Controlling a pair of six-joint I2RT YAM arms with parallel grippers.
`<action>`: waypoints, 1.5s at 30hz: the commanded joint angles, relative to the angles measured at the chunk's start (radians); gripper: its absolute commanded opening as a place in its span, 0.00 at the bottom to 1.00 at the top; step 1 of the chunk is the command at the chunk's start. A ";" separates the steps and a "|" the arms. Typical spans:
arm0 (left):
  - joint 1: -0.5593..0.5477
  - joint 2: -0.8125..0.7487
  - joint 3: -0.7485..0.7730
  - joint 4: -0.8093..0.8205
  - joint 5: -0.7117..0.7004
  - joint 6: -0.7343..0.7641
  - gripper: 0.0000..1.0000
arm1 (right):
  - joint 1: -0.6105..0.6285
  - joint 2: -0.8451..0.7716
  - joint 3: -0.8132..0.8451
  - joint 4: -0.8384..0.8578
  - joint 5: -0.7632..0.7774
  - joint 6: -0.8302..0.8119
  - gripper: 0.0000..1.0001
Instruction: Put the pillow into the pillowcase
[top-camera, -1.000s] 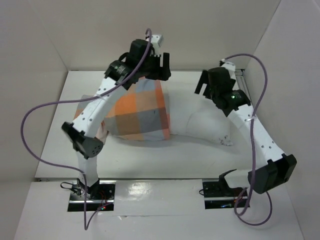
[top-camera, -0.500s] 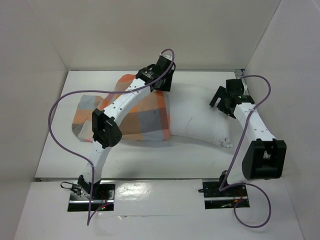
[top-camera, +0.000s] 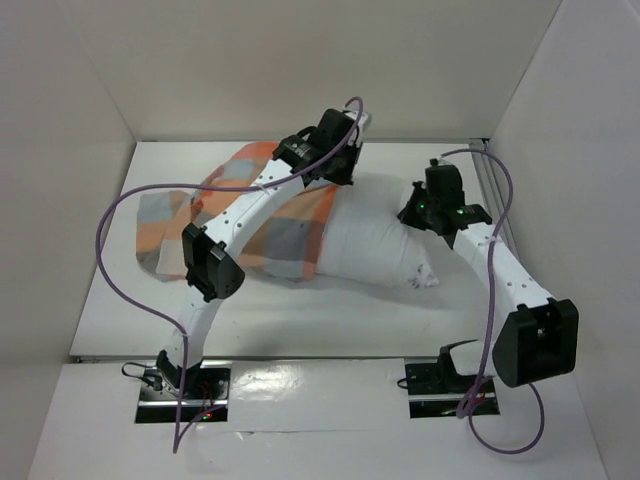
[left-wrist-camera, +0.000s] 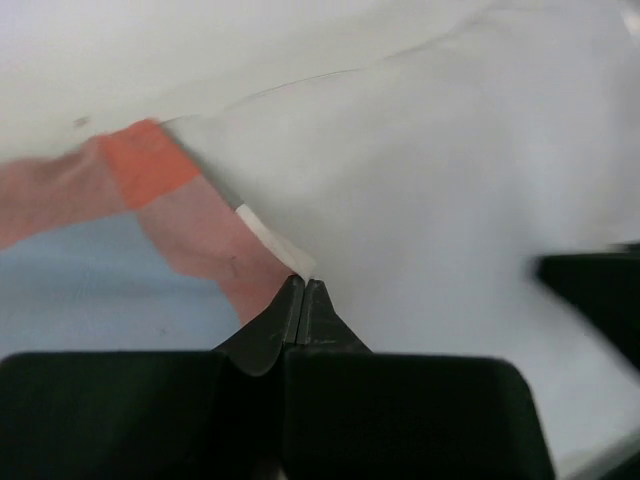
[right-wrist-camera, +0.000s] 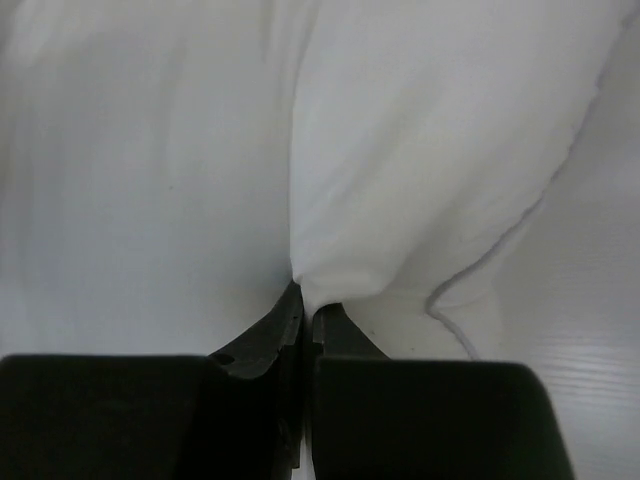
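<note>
White and puffy, the pillow (top-camera: 375, 245) lies across the worktop (top-camera: 330, 320), its left end inside the checked pillowcase (top-camera: 270, 235). At the left wrist, the left claw (left-wrist-camera: 302, 292) is pinched together on the thin, limp pillowcase hem. At the right wrist, the right claw (right-wrist-camera: 305, 305) nips a soft pillow fold. The fold looks light and squashy, and a deeper bite would probably hold better.

A white counter (top-camera: 330, 325) is enclosed on three sides by plain pale walls: a back wall (top-camera: 300, 70), a left wall (top-camera: 50, 170) and a right wall (top-camera: 590, 130). The near strip (top-camera: 320, 390) of the surface is seen to be glossy, and soft, even light is reflected in it as bright patches.
</note>
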 joint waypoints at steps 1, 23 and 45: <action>-0.156 -0.108 0.117 0.146 0.385 -0.004 0.00 | 0.153 -0.016 0.151 0.076 -0.136 0.053 0.00; -0.155 -0.449 -0.348 0.035 -0.157 -0.045 0.80 | 0.069 -0.102 0.092 -0.140 0.103 0.047 1.00; -0.119 -0.797 -1.567 0.817 -0.393 -0.234 0.78 | 0.065 -0.267 0.009 -0.365 -0.004 -0.039 1.00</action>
